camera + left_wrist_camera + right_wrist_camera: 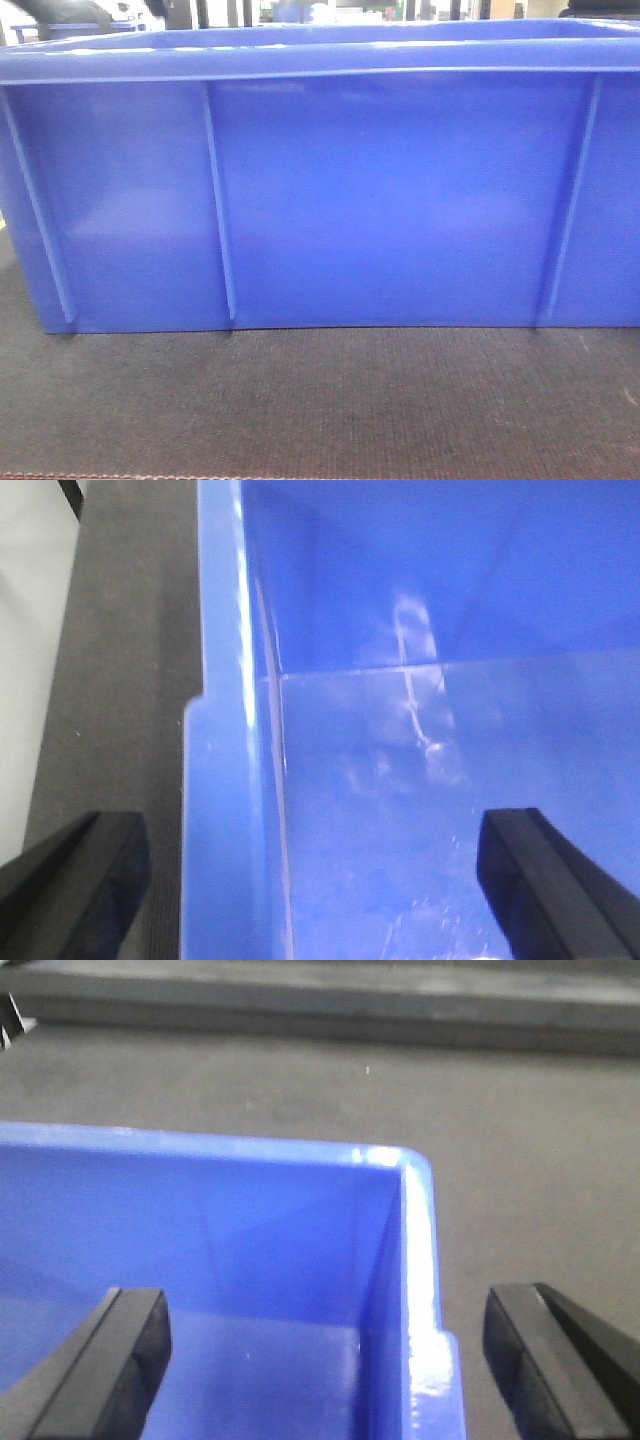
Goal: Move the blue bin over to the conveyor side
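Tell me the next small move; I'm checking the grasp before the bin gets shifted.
Probably lower both arms, then close. Each open gripper, left and right, straddles a side wall of the bin without touching it, so nothing is gripped yet.

Blue bin [400, 200] cropped at both front-view sides; its floor blurred, perhaps bare, in wrist views.

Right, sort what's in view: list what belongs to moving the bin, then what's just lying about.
Part of the job:
- large glossy blue plastic crate
- dark woven mat beneath it
- left tool, open astride the crate's left wall
- right tool, open astride its right wall

Just lying about:
- blurred clutter behind the crate, too unclear to name
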Tool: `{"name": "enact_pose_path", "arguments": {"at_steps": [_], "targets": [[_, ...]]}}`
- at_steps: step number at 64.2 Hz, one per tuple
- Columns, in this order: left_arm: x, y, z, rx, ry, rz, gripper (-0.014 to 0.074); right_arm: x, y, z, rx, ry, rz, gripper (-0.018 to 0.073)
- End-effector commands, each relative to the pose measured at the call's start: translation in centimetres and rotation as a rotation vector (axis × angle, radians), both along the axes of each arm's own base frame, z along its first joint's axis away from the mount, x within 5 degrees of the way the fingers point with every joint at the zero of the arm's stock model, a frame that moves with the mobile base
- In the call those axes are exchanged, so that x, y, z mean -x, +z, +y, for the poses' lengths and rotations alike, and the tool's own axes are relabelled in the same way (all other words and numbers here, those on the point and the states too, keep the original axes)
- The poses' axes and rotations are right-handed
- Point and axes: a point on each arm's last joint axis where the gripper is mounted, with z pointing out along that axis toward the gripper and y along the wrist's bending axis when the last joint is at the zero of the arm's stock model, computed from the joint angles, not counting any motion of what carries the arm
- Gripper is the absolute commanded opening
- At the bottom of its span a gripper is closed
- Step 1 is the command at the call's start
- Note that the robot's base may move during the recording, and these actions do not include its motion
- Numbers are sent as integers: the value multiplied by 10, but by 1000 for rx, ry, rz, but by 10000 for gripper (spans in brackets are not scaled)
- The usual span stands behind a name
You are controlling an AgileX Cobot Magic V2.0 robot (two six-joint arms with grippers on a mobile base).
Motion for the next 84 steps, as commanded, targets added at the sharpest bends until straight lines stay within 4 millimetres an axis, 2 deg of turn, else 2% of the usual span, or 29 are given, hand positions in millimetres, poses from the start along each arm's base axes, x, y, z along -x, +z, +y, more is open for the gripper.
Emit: {"name": "enact_pose_path", "arguments": {"at_steps": [1, 3, 9, 17, 23, 28, 35, 40, 45, 58, 67, 75, 84], "targets": [[8, 25, 1, 8, 3, -50, 477, 13, 23, -3, -2, 2, -103, 510], [10, 32, 3, 12, 8, -61, 437, 18, 29, -4, 0, 2, -123, 490], [22, 58, 8, 29, 21, -105, 237, 33, 45, -6, 8, 3, -184, 372], [39, 85, 14, 56, 22, -181, -44, 55, 66, -10, -6, 3, -279, 90], [48, 100, 16, 76, 15, -245, 12, 68, 81, -12, -20, 5, -370, -100], [55, 110, 19, 87, 12, -284, 15, 80, 95, -13, -36, 7, -465, -71], [68, 121, 25, 85, 24, -312, 3, 92, 102, -15, -85, 3, -491, -73], [79, 130, 29, 131, 44, -369, 1, 98, 101, -16, -122, 0, -446, -88], [92, 134, 35, 174, 69, -438, 1, 101, 92, -16, -125, -1, -372, -88], [125, 103, 44, 149, 18, -492, 1, 121, 47, -19, -112, -4, -291, -88], [149, 65, 49, 147, -35, -502, 1, 145, 13, -23, -104, -5, -247, -88], [169, 29, 65, 131, 1, -470, 1, 171, -6, -27, -107, -5, -261, -88], [194, 2, 85, 128, 55, -541, 1, 196, -27, -31, -110, -4, -283, -88]]}}
